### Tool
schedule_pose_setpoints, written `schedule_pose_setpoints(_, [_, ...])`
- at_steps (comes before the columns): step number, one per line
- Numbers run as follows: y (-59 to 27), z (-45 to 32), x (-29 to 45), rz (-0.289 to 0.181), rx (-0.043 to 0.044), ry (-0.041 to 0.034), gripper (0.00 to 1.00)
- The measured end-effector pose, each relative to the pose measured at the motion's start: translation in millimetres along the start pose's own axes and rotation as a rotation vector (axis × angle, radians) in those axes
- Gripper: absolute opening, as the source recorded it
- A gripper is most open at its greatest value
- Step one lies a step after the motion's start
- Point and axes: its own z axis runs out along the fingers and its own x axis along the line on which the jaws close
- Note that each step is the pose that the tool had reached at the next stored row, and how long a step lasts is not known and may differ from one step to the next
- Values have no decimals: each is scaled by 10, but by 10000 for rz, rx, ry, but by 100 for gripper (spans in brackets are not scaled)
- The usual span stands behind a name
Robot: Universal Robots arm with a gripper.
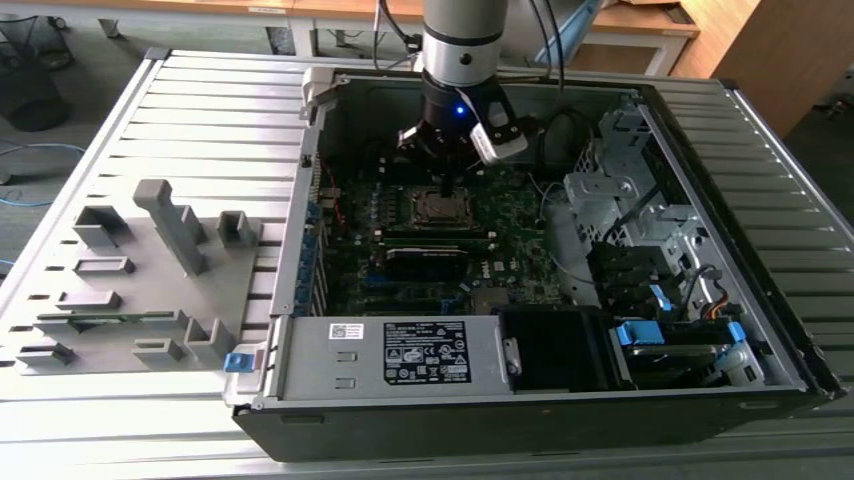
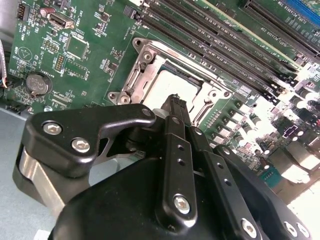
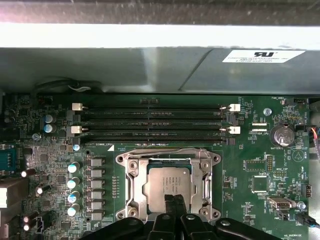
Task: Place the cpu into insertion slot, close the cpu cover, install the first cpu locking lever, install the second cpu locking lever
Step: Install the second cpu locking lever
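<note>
The cpu [image 3: 170, 186], a dull silver square, lies flat in the insertion slot [image 3: 165, 163] on the green motherboard. It is seen too in the second wrist view as the cpu [image 2: 167, 89]. The cpu cover [image 3: 131, 186], a silver frame, lies down around the chip, and its rim [image 2: 136, 76] shows beside the chip. My gripper [image 3: 173, 202] hangs just above the chip's edge with its black fingers together and nothing between them. In the exterior view the gripper [image 1: 445, 190] stands over the socket [image 1: 441, 207] inside the open computer case.
Long black memory slots [image 3: 150, 122] run beside the socket. A coin battery [image 3: 283, 135] sits on the board. The power supply [image 1: 400, 355] and drive cage [image 1: 667, 270] crowd the case. A grey fixture plate [image 1: 134, 270] lies on the exterior view's left.
</note>
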Motion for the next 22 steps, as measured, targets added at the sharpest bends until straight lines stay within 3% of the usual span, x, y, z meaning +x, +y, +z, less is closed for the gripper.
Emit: schedule_pose_setpoints(22, [-27, -59, -3, 0, -14, 0, 11])
